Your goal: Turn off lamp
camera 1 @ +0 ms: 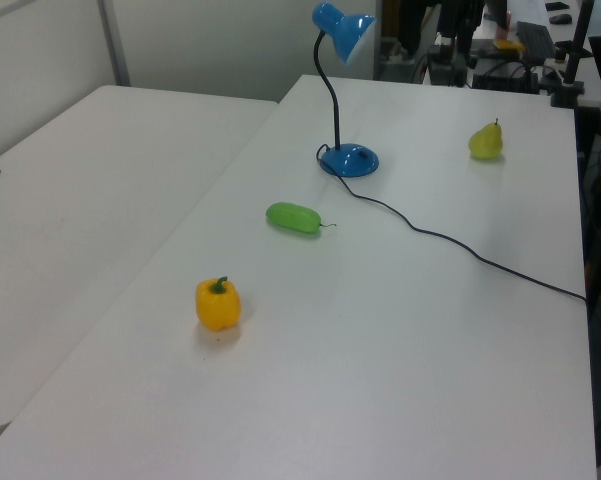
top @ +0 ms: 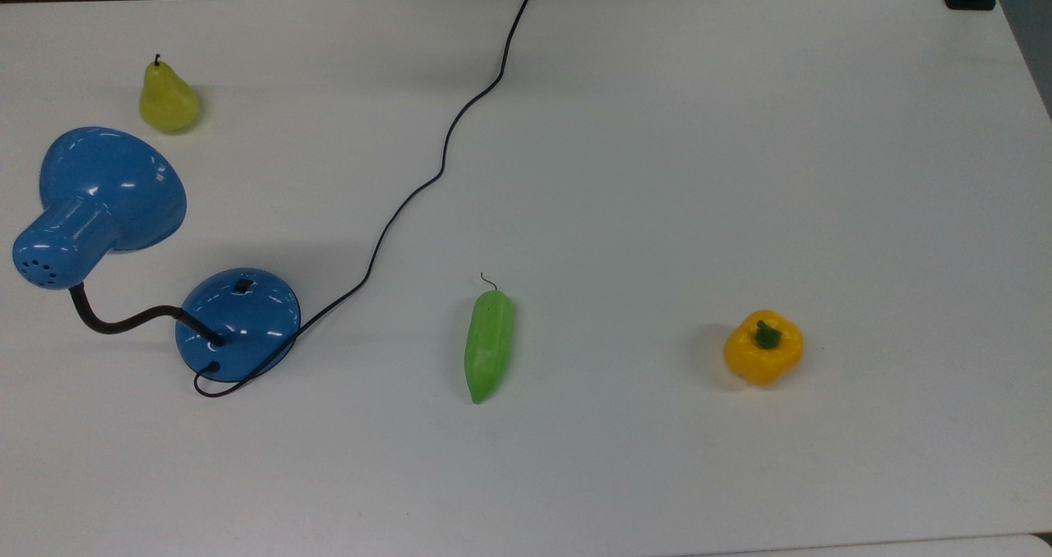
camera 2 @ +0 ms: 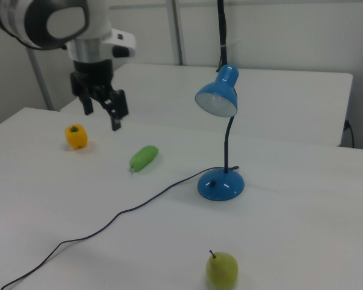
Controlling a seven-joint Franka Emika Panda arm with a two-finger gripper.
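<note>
The lamp has a glossy blue bell shade on a black bendy neck, and a round domed blue base with a small black switch. It stands at the top view's left, upright on the white table. Its black cord snakes off to the table's far edge. In the right view the shade faces forward with no glow in its opening, above the base. My gripper hangs open and empty high over the table at the right view's left, well away from the lamp.
A yellow-green pear sits beyond the shade. A green cucumber-like vegetable lies mid-table and a yellow bell pepper further to the top view's right. A second white table adjoins at the left view's left.
</note>
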